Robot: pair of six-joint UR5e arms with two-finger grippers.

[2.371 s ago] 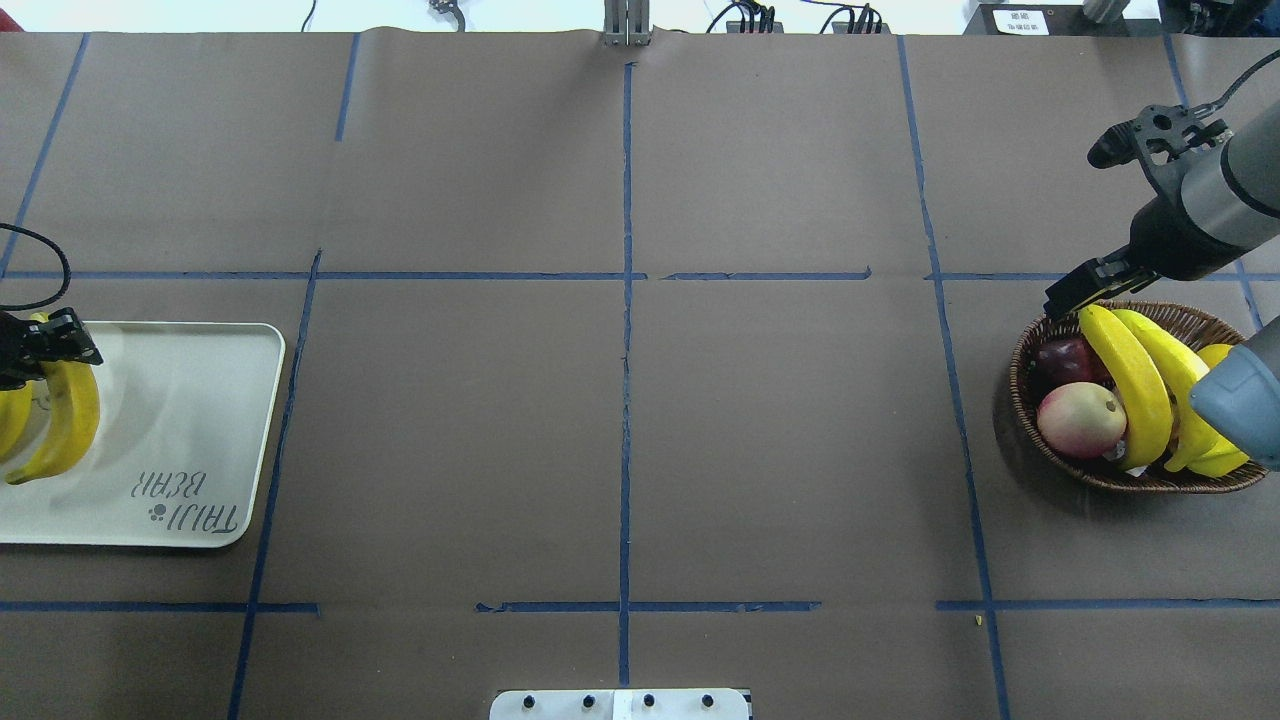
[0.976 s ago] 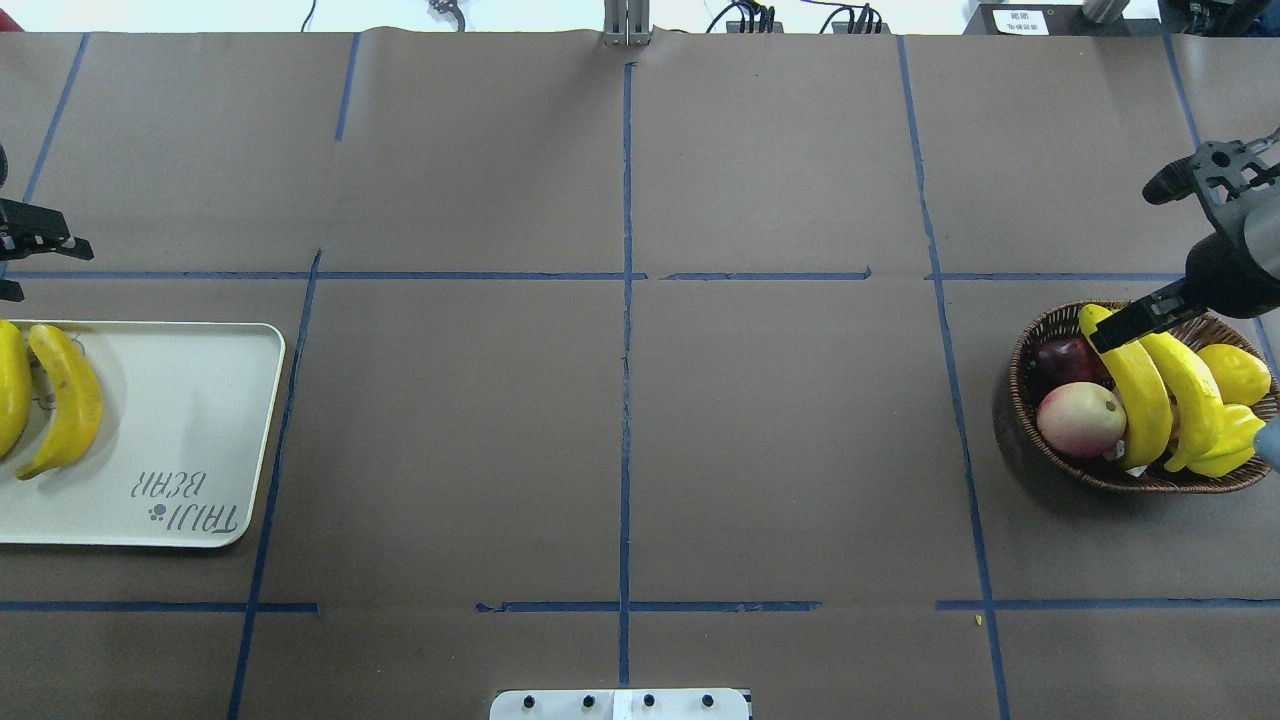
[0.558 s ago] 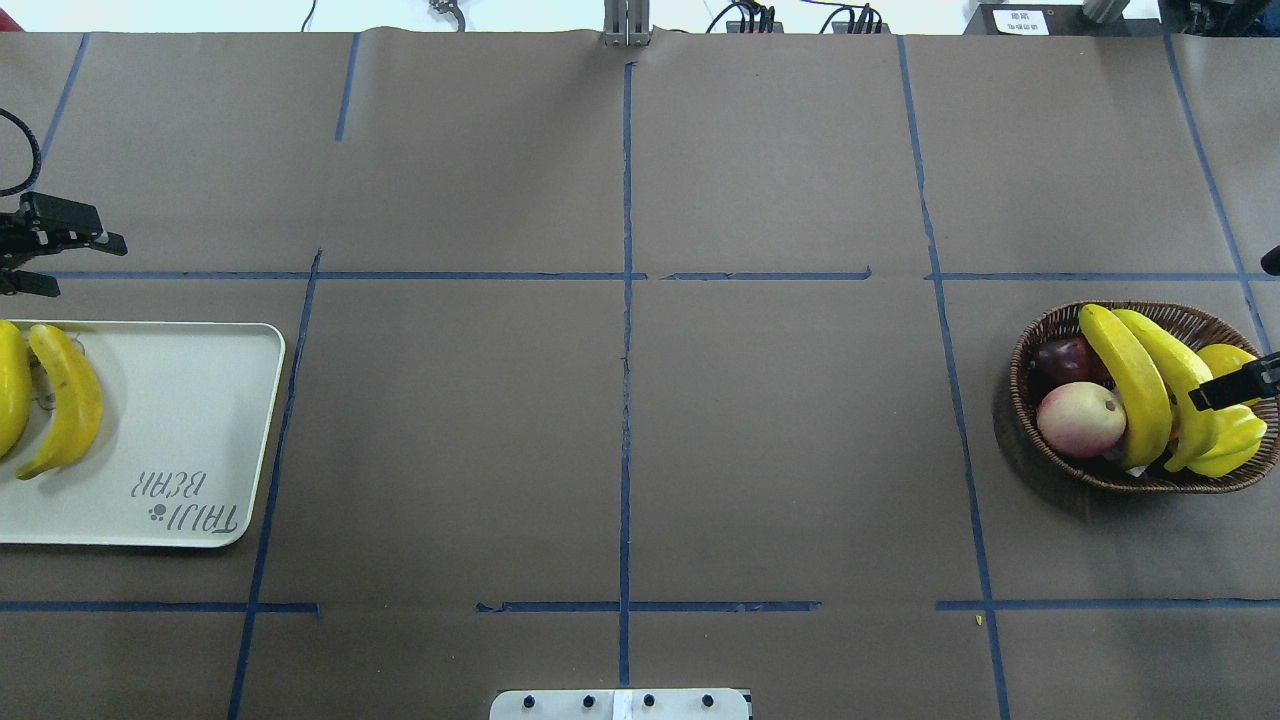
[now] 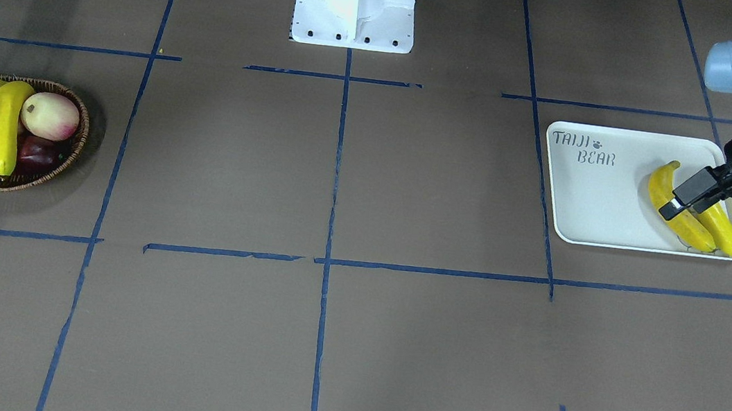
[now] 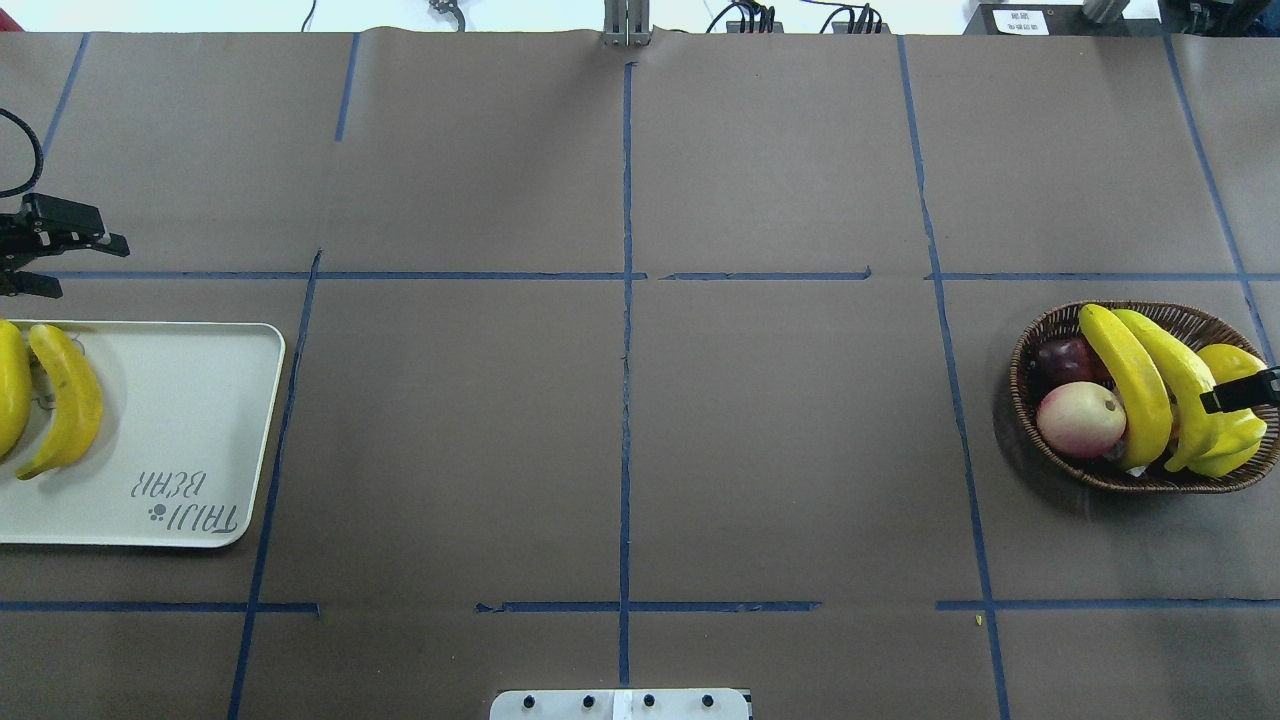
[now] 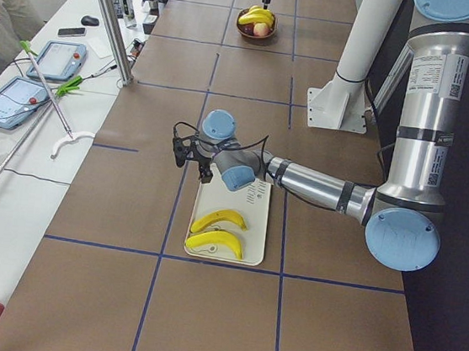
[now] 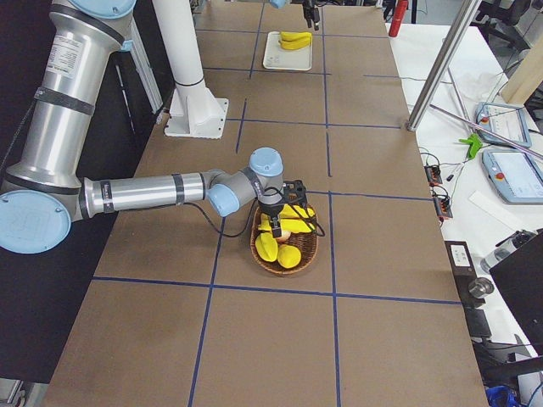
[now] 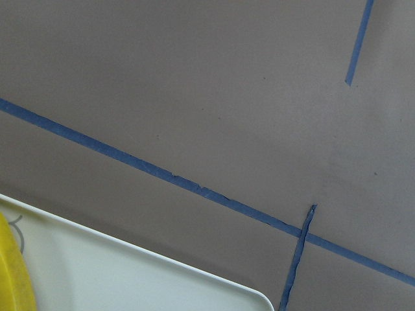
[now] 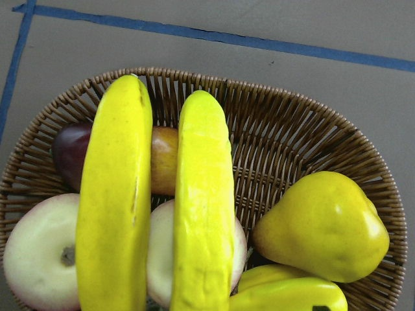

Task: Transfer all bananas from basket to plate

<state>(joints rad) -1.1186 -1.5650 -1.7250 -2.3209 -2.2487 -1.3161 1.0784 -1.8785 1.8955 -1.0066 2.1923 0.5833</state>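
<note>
Two bananas lie across the wicker basket at the right; the right wrist view shows them side by side. Two more bananas lie on the white plate at the left. My left gripper is open and empty, above the table just beyond the plate's far edge. My right gripper hangs over the basket's right part, mostly cut off by the view's edge. Its fingers look spread in the right side view, and it holds nothing.
The basket also holds a pink-white round fruit, a dark red apple, a yellow pear-shaped fruit and a small yellow bunch that looks like bananas. Brown paper with blue tape lines covers the table. The robot's base stands at the near edge.
My left gripper let go of a banana on the plate and drew back beyond its far edge. My right gripper swept from the basket's far left rim to its right side.
</note>
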